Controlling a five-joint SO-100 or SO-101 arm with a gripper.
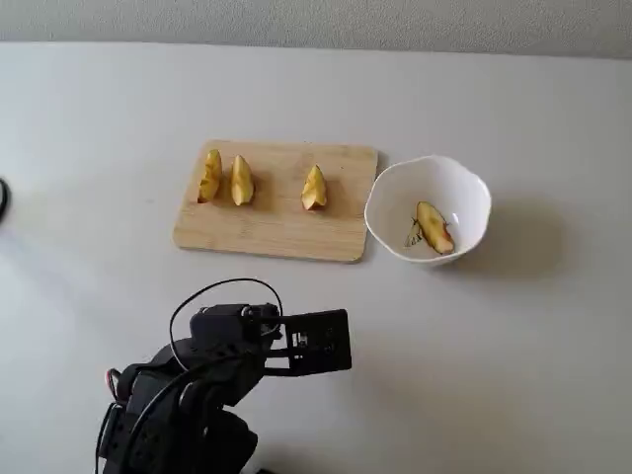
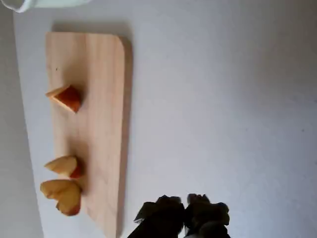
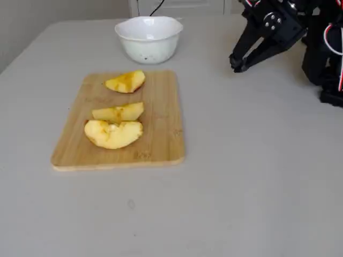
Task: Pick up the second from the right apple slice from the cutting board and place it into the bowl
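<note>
Lying inside the white bowl [image 1: 395,193] at right of centre in a fixed view, the apple slice [image 1: 434,226] rests on the bowl's inner bottom, beside a small motif. Just left of the bowl, nearly touching it, the cutting board [image 1: 276,232] carries three other slices [image 1: 240,181]: two close together at its left, one apart near its right. The tool [image 3: 239,64] hangs empty over the bare desk [image 3: 257,176] at upper right of another fixed view, clear of board and bowl, its tips seemingly closed together, though they are small and dark.

Wrist view's top edge crops the bowl [image 2: 47,4] to a sliver.
</note>
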